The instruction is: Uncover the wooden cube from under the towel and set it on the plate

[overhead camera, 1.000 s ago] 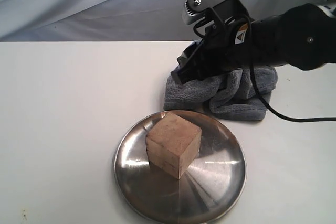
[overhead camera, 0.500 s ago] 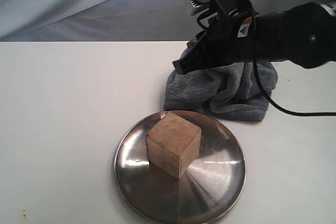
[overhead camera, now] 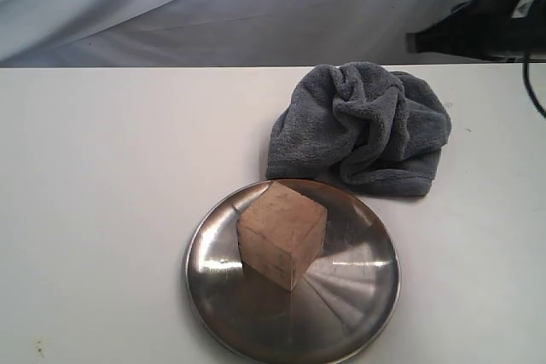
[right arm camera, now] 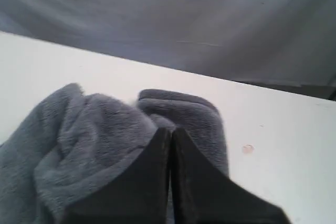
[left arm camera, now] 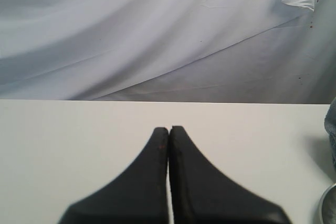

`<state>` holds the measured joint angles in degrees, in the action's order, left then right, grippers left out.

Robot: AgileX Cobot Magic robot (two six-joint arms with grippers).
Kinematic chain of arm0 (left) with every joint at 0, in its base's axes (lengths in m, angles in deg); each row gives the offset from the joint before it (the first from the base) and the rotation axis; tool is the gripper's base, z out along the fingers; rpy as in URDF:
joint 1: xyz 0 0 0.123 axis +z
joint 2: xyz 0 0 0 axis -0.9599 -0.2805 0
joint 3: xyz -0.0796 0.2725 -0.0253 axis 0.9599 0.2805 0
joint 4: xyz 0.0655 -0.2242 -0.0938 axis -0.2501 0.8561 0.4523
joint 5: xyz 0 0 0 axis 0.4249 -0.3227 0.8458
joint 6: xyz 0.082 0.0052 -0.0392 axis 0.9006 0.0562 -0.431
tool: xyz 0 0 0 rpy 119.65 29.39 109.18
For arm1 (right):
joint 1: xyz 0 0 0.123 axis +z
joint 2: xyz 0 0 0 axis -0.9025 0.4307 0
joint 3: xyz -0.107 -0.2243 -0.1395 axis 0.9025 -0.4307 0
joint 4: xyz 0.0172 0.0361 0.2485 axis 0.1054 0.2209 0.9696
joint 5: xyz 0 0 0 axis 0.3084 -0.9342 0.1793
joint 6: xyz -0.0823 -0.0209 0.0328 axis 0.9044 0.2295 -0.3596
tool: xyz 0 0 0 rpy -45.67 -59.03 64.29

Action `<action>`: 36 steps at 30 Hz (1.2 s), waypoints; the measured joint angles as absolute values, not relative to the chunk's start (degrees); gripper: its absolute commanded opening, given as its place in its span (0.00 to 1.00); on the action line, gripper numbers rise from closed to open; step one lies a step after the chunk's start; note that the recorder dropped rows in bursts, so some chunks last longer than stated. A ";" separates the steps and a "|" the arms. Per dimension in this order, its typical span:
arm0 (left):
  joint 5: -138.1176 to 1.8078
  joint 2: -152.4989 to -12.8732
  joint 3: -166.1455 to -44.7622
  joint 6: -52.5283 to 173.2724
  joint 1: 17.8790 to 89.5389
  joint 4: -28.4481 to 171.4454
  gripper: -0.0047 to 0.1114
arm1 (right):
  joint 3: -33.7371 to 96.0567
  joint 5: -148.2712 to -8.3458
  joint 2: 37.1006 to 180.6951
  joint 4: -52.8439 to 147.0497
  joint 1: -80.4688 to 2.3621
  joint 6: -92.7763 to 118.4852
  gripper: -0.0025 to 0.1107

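Observation:
The wooden cube (overhead camera: 282,233) stands uncovered on the shiny steel plate (overhead camera: 358,296) near the table's front. Behind the plate, on the right, lies the rumpled grey-blue towel (overhead camera: 363,125), also seen in the right wrist view as the towel (right arm camera: 94,135). My right gripper (right arm camera: 171,129) is shut with nothing between its fingers, moving away in the air to the right of the towel; in the exterior view only its dark tip (overhead camera: 426,42) shows at the upper right edge. My left gripper (left arm camera: 169,128) is shut and empty over bare table; it does not show in the exterior view.
A white tabletop (overhead camera: 102,176) carries everything. A grey cloth backdrop (overhead camera: 171,6) hangs behind the table. In the left wrist view the plate's rim (left arm camera: 325,208) and a bit of towel (left arm camera: 331,124) show at the picture's edge.
The right arm has drawn back up and to the right, off the towel and almost out of the exterior view. Cube, plate and towel have stayed put.

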<state>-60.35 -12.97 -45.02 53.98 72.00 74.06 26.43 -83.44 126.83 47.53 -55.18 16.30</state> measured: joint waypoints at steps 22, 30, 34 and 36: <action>-60.35 -12.97 -45.02 53.98 72.00 74.06 0.05 | 18.28 -69.82 112.10 39.77 -65.44 2.95 0.02; -60.35 -12.97 -45.02 53.98 72.00 74.06 0.05 | 8.72 -69.08 93.32 39.77 -65.44 3.05 0.02; -60.35 -12.97 -45.02 53.98 72.00 74.06 0.05 | -1.90 -69.17 82.36 38.94 -65.44 3.05 0.02; -60.35 -12.97 -45.02 53.98 72.00 74.06 0.05 | -7.32 -70.05 75.58 38.68 -65.44 3.05 0.02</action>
